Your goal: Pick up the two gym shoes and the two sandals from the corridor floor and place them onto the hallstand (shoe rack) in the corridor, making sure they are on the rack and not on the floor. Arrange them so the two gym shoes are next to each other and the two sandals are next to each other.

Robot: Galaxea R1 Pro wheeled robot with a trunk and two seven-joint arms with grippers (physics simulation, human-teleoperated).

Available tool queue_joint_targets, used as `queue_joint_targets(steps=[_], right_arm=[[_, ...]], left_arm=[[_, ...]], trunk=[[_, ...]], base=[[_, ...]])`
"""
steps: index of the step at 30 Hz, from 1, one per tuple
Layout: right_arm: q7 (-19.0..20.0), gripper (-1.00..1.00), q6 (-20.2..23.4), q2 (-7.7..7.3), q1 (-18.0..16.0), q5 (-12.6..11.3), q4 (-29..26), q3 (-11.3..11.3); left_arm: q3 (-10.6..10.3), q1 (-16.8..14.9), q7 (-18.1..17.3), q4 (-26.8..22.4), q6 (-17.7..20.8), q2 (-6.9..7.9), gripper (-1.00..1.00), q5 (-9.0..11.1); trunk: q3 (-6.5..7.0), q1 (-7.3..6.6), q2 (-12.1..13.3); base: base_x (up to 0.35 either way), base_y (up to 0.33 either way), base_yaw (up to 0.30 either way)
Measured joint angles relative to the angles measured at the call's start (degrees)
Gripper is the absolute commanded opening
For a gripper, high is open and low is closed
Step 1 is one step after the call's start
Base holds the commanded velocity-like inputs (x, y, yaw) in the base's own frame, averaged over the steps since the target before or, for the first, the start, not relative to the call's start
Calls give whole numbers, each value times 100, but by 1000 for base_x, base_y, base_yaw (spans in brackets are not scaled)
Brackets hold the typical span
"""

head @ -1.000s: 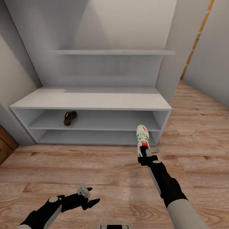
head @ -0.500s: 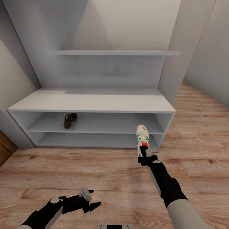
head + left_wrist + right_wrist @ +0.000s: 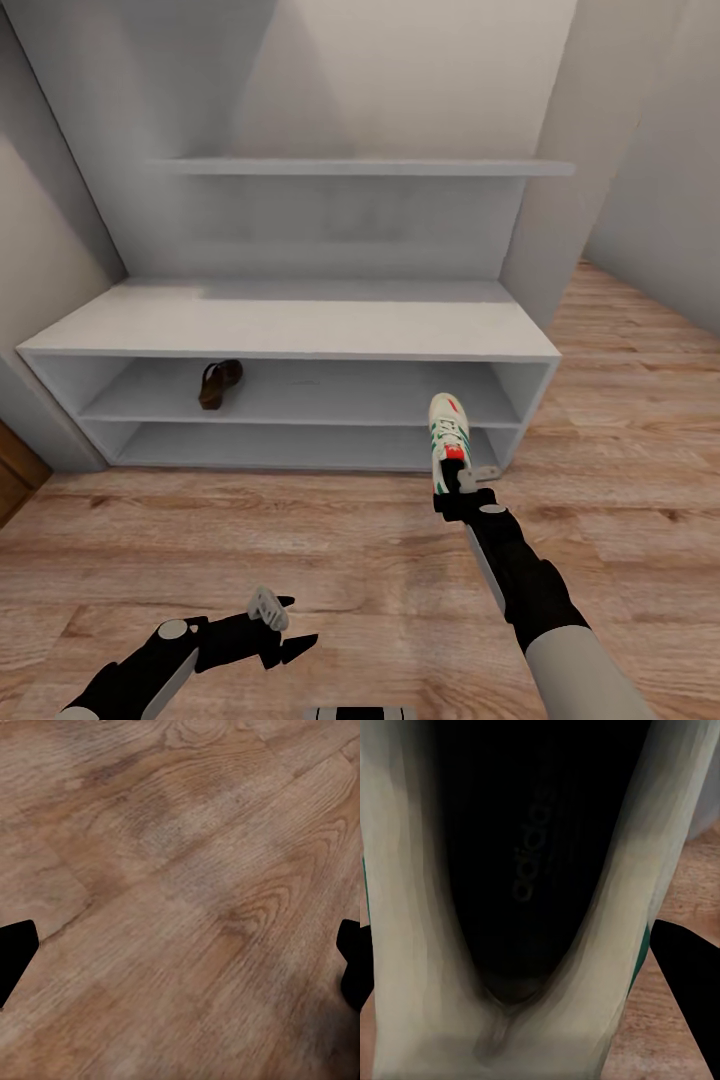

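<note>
- The gym shoe is a white lace-up sneaker with green side stripes, a red-orange patch at the toe and another on the tongue; it points away from the robot, toe towards the hallstand.
- The right gripper is clamped on the shoe's heel end and holds it clear of the wooden floor; the toe lies in front of the right end of the stand's shelves.
- In the right wrist view the shoe's dark opening with faint brand lettering sits directly ahead, its pale collar running out between the two black fingertips.
- One dark brown sandal sits on the hallstand's upper open shelf, well off to the left of the held shoe.
- The left gripper hangs low over the floor, well apart from the stand, its fingers spread and holding nothing; the left wrist view shows bare planks between the fingertips.
- A plain white wall shelf sits above the stand.
</note>
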Motion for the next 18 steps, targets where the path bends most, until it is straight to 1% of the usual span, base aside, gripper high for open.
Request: queue_joint_targets(steps=[9,13,18], right_arm=[[1,-100,0,0,0,-1,0,0],[1,-100,-1,0,0,-1,-7,6],[1,-100,-2,0,0,-2,-8,9]], left_arm=[[-2,0,0,0,0,0,100,0],[-1,0,-1,-1,0,0,100,-2],[-2,0,2,0,0,-2,100,-8]], trunk=[[0,-2,0],[0,-2,0],[0,-2,0]], base=[[303,2,0],[339,85,0],[342,20,0]])
